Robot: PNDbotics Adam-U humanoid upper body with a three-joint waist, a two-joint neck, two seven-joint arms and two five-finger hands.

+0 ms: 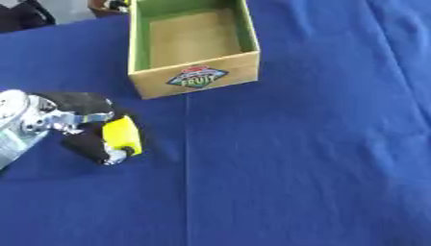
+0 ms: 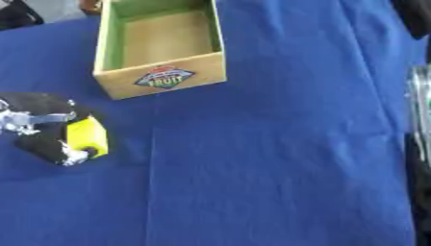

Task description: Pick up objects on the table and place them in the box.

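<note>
a yellow block (image 1: 122, 135) sits in the grasp of the left hand (image 1: 80, 126), low over the blue tablecloth (image 1: 295, 158) at the left side of the scene. the block is a squarish cube with flat faces, and its right face is bare and clear of the hand. dark padded fingers (image 1: 77, 102) curl over it from above and another dark finger (image 1: 87, 146) wraps under it from below, so the hand is clamped on the block, pinching it between them. silver joints show behind the fingers, toward the left edge of the left eye view. whether the block touches the cloth or hangs just above it, i cannot tell.

the box (image 1: 195, 77) stands farther back and a little to the right of the held block, well apart from it. it is an open wooden box with green inner walls, a brown floor and a fruit label on its near face; nothing lies inside.

the right arm (image 2: 419, 120) shows only as a dark and silver strip along the right edge of the right eye view; the right hand itself does not show.
</note>
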